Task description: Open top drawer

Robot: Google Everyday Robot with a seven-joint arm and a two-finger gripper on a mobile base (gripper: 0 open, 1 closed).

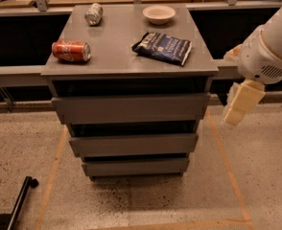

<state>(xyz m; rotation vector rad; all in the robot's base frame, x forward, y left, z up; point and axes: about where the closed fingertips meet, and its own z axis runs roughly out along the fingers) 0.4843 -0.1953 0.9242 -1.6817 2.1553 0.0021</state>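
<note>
A: Where is the top drawer (130, 108)?
B: Directly beneath the table (117, 47) top, uppermost and widest of three grey fronts.
A: And the hand (234, 114)?
B: Right of the table, level with that drawer, apart from it, hanging downward. Whether clenched or released: released.

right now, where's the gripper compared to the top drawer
In the camera view the gripper hangs on the picture's right, level with the top drawer, just off its right end and not touching it.
</note>
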